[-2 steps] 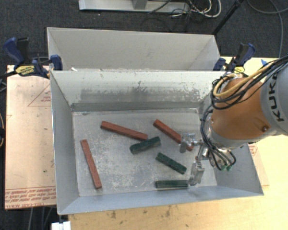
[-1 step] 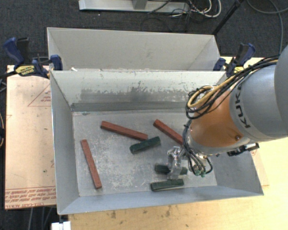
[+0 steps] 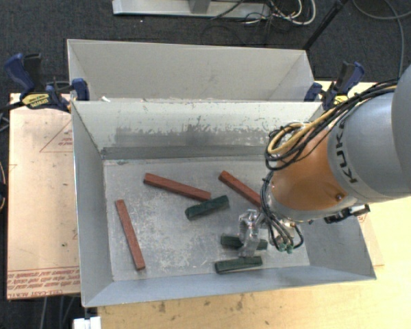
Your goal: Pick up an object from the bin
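Inside, grey bin (image 3: 89,204) holds red-brown bars (image 3: 177,186) and dark green blocks (image 3: 207,208). My end effector (image 3: 251,230) partly hides one near-right block; open or closed, cannot tell.

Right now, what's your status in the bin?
Gripper down in bin, right side, over small dark green block. Longer green block beside it. Red-brown stick behind.

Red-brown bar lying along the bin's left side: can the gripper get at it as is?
Probably yes. The red-brown bar lies flat and alone on the bin floor, nothing on or against it. The gripper is over small dark green blocks at the right.
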Controlling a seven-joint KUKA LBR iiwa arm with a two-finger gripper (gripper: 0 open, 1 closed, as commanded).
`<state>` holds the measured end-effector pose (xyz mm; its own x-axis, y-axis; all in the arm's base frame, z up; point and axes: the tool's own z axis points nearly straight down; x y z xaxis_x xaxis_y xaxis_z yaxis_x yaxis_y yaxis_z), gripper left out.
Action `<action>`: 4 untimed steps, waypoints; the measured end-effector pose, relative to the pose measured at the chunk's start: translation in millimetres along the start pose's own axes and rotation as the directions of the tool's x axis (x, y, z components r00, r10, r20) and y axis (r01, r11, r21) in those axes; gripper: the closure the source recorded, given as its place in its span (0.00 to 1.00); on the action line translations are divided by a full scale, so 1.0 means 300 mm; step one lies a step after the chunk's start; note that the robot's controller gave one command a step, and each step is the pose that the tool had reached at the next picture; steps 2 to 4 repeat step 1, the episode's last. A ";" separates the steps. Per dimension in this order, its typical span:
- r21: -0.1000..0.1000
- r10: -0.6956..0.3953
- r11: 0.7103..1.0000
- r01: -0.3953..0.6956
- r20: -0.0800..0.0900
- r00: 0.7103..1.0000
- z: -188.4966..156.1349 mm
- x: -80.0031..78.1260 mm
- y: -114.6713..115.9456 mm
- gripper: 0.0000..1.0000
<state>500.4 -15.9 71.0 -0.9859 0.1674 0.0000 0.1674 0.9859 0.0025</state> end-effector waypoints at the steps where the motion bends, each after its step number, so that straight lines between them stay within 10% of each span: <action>1: 0.001 -0.095 0.995 0.095 0.009 0.995 -0.665 -0.008 0.044 1.00; 4: 0.001 -0.095 0.995 0.095 0.009 0.995 -0.665 -0.008 0.044 1.00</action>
